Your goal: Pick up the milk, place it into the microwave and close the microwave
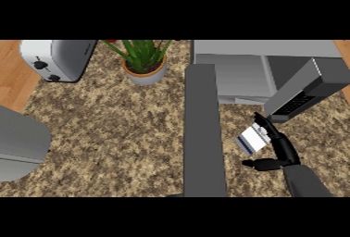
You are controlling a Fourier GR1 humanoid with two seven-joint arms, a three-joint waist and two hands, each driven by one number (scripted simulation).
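I see the milk carton (252, 138), white with a blue side, tilted and sitting between the open fingers of my right hand (287, 155), not yet gripped. The black fingers (275, 134) run narrow along its right edge, and the thumb is tucked in just under its lower end. I can't tell whether the thumb is quite touching.

Just beyond the fingertips the microwave door (305, 90) hangs swung open. The microwave (259, 48) itself stands past that, its cavity up and to the left of the fingers. The carton is outside it, on the speckled counter (116, 134).

Just left of the carton a long grey forearm (203, 129) reaches up the middle of my view. Well to the left of the fingers stand a potted plant (144, 63) and a toaster (57, 60). A rounded grey object (21, 146) shows at the far left edge.
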